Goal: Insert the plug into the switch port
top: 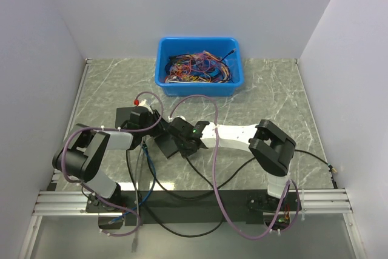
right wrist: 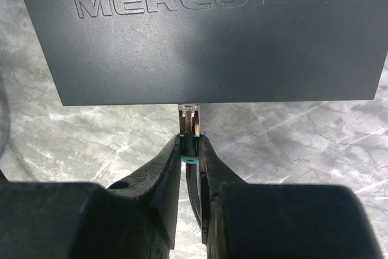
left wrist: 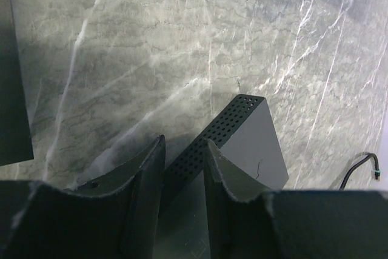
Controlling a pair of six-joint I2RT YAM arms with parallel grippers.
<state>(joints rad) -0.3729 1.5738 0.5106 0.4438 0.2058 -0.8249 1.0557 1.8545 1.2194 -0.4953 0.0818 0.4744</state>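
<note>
The switch (right wrist: 212,34), a flat dark charcoal box marked MERCURY, fills the top of the right wrist view; its port row is hidden under its near edge. My right gripper (right wrist: 191,141) is shut on the plug (right wrist: 190,119), a clear connector with a teal boot on a black cable. The plug's tip meets the switch's near edge. In the top view the right gripper (top: 182,139) is at the switch (top: 165,147). My left gripper (left wrist: 183,156) straddles the switch's perforated side (left wrist: 224,122) and is part open, not gripping it.
A blue bin (top: 199,83) of tangled coloured wires stands at the back centre. A dark flat slab (left wrist: 11,89) lies at the left edge of the left wrist view. A black cable end with a teal band (left wrist: 362,167) lies on the marble table. Loose cables run by the arm bases.
</note>
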